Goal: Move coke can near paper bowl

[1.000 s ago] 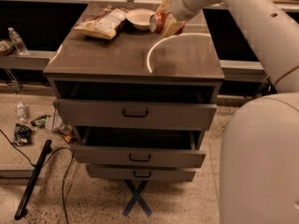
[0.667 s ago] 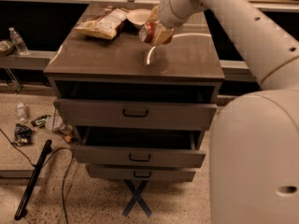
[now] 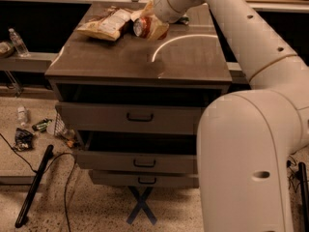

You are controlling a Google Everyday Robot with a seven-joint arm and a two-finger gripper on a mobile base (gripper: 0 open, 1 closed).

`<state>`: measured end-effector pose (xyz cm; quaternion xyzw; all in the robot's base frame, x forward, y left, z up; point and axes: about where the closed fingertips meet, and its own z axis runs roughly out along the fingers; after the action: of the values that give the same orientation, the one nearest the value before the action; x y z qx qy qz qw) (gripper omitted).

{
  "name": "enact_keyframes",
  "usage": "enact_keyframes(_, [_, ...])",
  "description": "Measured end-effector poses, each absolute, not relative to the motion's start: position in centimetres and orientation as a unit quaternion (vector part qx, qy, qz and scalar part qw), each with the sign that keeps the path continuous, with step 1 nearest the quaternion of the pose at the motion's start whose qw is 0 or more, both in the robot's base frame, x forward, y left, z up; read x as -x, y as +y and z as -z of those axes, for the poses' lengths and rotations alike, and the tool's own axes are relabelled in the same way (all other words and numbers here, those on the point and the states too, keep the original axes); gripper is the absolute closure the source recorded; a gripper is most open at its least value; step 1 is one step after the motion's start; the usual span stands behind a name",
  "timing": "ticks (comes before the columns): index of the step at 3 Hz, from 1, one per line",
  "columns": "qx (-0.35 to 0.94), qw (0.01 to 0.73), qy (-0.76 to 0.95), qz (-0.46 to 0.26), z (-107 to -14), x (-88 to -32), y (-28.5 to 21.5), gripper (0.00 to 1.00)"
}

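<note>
My gripper (image 3: 150,27) is at the back of the cabinet top, just right of the snack bag. It is shut on the coke can (image 3: 140,27), a red can held on its side with its silver top facing the front left. The can is low over the tabletop. The paper bowl is almost wholly hidden behind the gripper and can; only a pale sliver (image 3: 136,15) shows above the can. My white arm reaches in from the upper right.
A tan and brown snack bag (image 3: 108,23) lies at the back left of the brown cabinet top (image 3: 145,57). A bit of green bag (image 3: 184,19) shows behind the arm. Two drawers (image 3: 140,116) stand open below. Bottles and litter lie on the floor at left.
My gripper has carried the can leftward toward the snack bag and the bowl, and now covers the bowl. The view of the cabinet has not changed.
</note>
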<state>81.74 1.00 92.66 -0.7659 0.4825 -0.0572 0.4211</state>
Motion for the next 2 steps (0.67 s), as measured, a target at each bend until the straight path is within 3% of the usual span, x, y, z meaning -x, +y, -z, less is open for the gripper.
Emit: enact_keyframes(2, [0.744,0.423,0.510,0.091,-92.7,-86.1,1.8,1.00])
